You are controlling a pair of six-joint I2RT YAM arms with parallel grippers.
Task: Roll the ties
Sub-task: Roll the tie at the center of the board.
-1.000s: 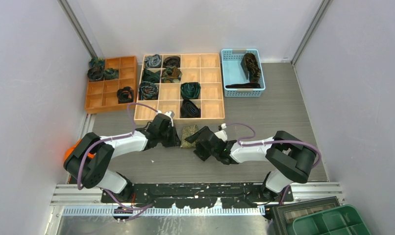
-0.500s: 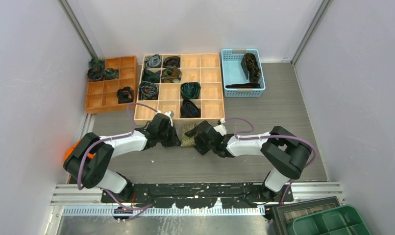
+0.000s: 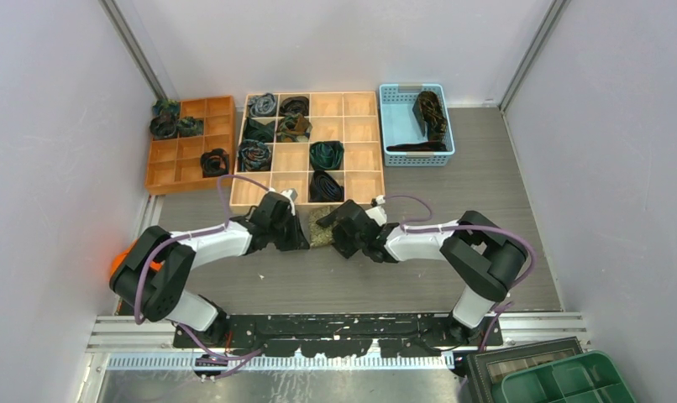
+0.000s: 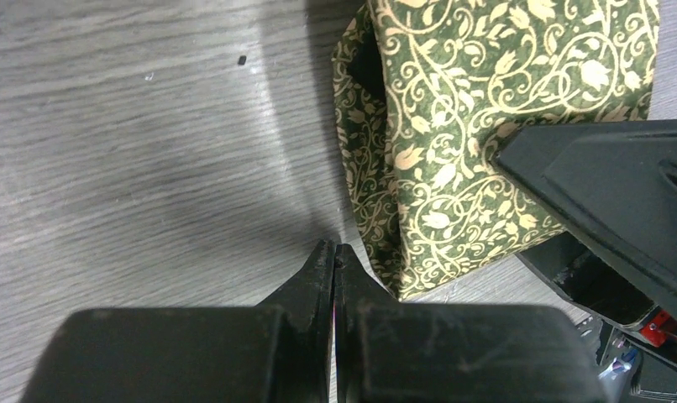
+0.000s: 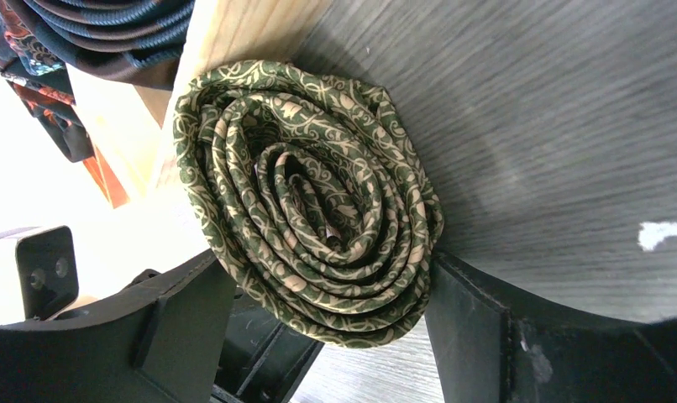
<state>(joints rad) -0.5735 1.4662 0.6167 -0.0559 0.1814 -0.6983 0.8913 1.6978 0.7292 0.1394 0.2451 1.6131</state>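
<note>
On the grey worktop (image 3: pixel 486 176), against the wooden tray (image 3: pixel 356 204) near wall, sits the coiled olive-gold tie (image 5: pixel 310 201). The right end effector (image 5: pixel 327 312) seems to pinch it; the left end effector (image 4: pixel 333 252), pressed together, rests just beside it.
</note>
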